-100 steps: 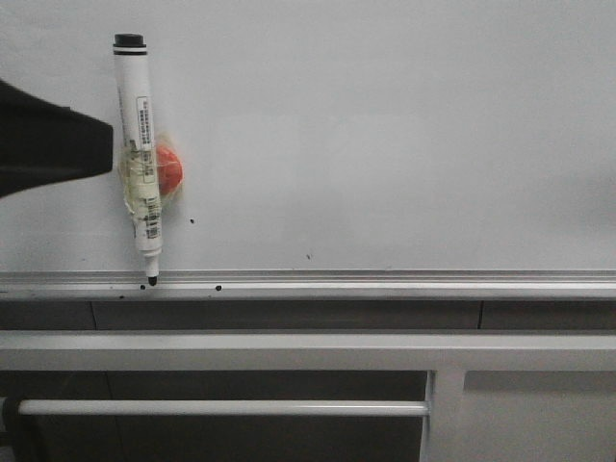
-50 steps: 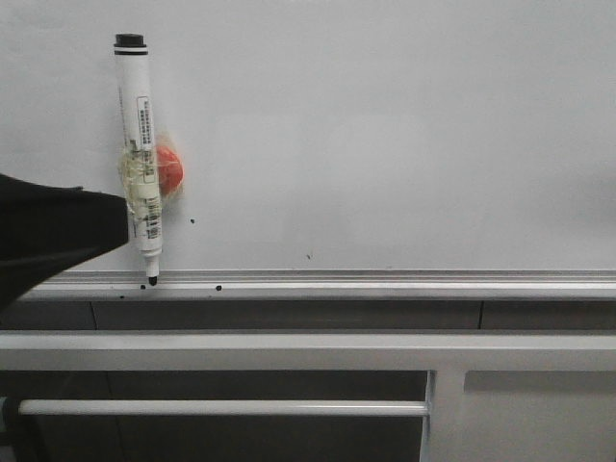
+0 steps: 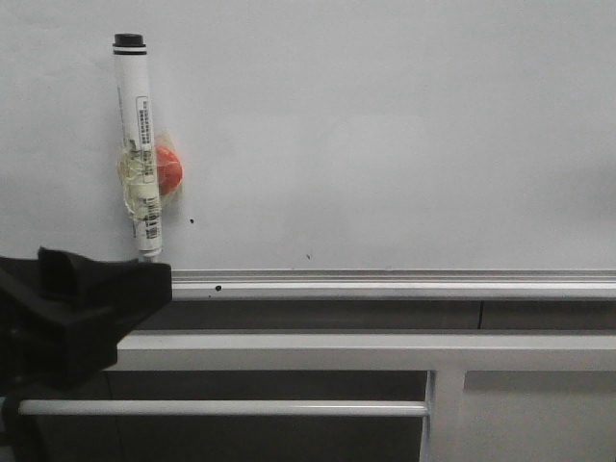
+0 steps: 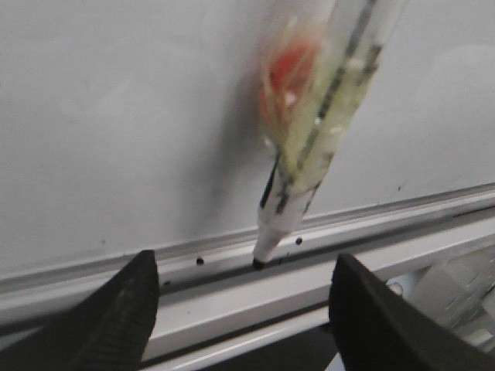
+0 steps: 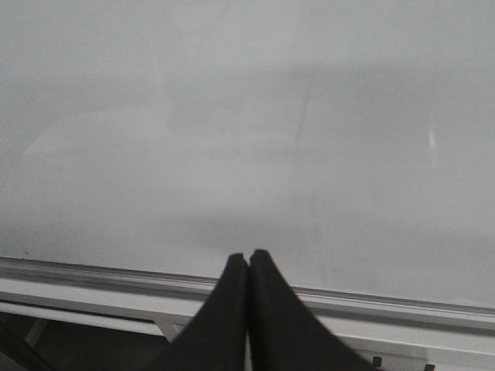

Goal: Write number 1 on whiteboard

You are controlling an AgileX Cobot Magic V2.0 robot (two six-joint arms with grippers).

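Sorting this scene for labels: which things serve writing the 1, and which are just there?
For the job: whiteboard, marker with its orange magnet, left gripper.
Just there: aluminium rail, white frame bars, right gripper.

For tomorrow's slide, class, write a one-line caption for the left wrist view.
Open left gripper below a white marker taped to an orange magnet, tip on the whiteboard's silver aluminium rail.

Left claw [image 4: 244, 321]: two matte black fingers [image 4: 116, 321], broad and wedge-shaped, rounded at the tips, surface faintly textured. In the front view its housing [image 3: 72, 313] reads as a blocky black mass with angular edges. Right claw [image 5: 248, 267]: two smooth black fingers [image 5: 220, 317] tapering to narrow rounded tips. No markings or screws discernible.
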